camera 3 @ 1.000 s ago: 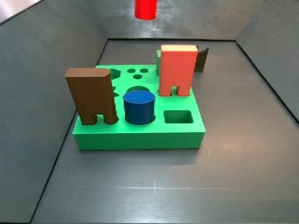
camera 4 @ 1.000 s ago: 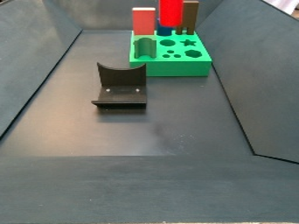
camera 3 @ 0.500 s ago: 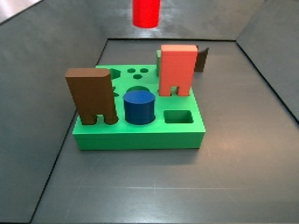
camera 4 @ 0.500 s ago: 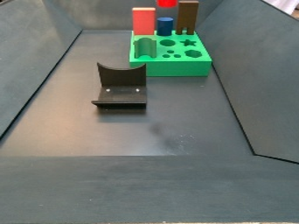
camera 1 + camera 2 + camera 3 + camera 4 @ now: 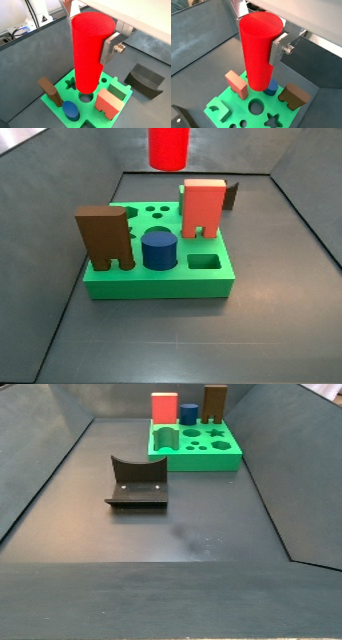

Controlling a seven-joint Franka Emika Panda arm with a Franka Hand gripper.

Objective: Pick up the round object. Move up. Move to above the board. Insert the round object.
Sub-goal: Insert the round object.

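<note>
Jaws: the gripper (image 5: 100,35) is clamping the round object (image 5: 89,55) near its top, one silver finger (image 5: 110,45) pressing flat against its side; the opposite finger is hidden behind the cylinder in both wrist views.
Round object: it is hanging upright, high above the board (image 5: 80,85); in a side view only its lower end (image 5: 167,148) is showing at the frame's top edge.
Step in hand: to my eye it is travelling to above the board, with insertion not yet begun.
Doing it well: the cylinder's axis should be kept vertical and centred over the large round hole (image 5: 256,106) before any descent; the shorter blue cylinder (image 5: 159,249), the salmon-red block (image 5: 202,208) and the brown block (image 5: 104,236) are all standing close around the open holes, so a slow, straight drop looks wise.
Round object's make: plain, smooth, bright red, flat-topped, no markings, likely rigid.
Board's make: flat, square, matte green, cut with round, square and star-shaped (image 5: 272,119) holes.
Neighbours: the salmon and brown blocks are rectangular with legs and an arch between them.
Fixture: the dark L-shaped fixture (image 5: 138,481) is sitting on the grey table (image 5: 174,534), apart from the board.
</note>
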